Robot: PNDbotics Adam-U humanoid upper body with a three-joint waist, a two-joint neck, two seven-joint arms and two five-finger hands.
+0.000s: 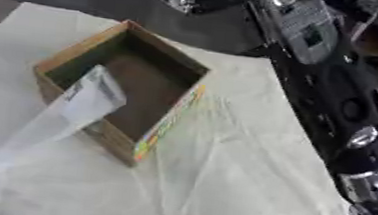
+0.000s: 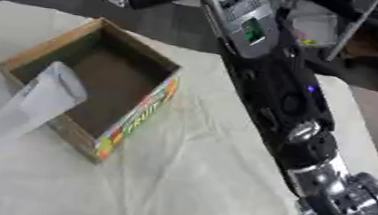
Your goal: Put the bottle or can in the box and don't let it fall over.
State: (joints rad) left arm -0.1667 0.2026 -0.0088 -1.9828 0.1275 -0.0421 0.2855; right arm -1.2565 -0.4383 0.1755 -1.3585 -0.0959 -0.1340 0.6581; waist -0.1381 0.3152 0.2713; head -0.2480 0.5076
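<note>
Left of the right arm (image 2: 297, 116), well apart: open box (image 1: 151, 83). Hand cut off below; grip impossible to tell.

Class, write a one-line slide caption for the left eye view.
Open brown cardboard box stands empty on a cream cloth, a clear plastic flap over its near wall.
</note>
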